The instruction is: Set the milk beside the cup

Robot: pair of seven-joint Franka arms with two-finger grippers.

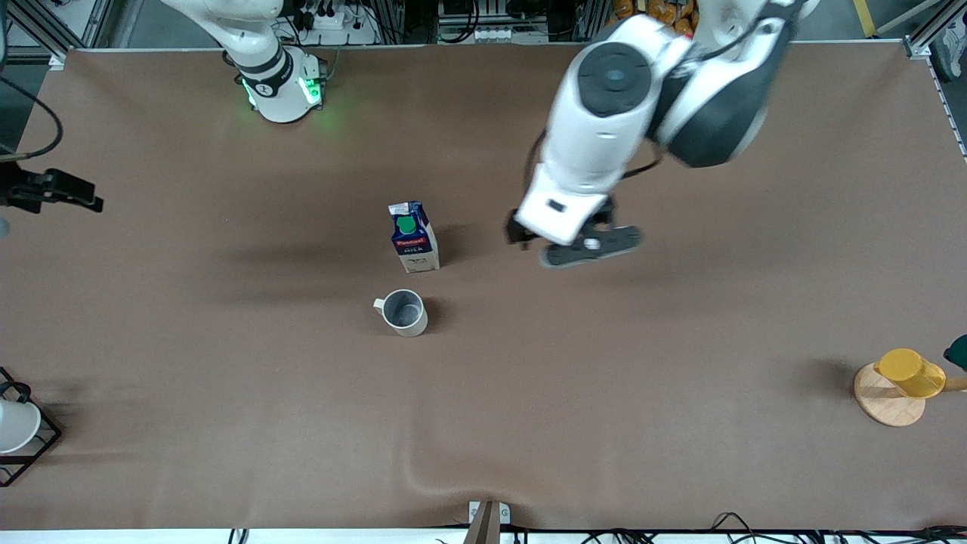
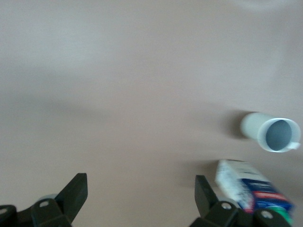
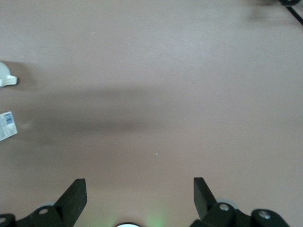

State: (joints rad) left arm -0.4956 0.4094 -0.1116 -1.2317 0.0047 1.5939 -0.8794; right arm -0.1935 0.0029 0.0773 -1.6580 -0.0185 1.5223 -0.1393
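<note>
While the left gripper [image 1: 582, 240] hangs in the air over bare table toward the left arm's end from the milk [image 1: 414, 237], its two dark fingers [image 2: 75, 191] stand spread wide with nothing between them. From its wrist camera you can see the brown table [image 2: 118, 94] showing through the gap, and off to one side the carton and the cup [image 2: 277, 134] together.

Out from there, the milk stands upright near the middle of the table, green cap on top, red label facing the front camera. It is free of any grip, standing on its own. Just nearer the front camera sits the cup [image 1: 405, 312], upright, grey inside, its small handle pointing toward the right arm's end. The two stand near each other with a strip of table between them, not touching.

Now the right gripper [image 3: 139, 196]: it waits over bare table, fingers [image 3: 73, 194] parted wide and empty.

Farther out, at the left arm's end, a yellow cup [image 1: 910, 372] lies tilted on a round wooden stand [image 1: 888, 404]. At the right arm's end, a white cup [image 1: 15, 425] sits in a black wire rack [image 1: 34, 449].
</note>
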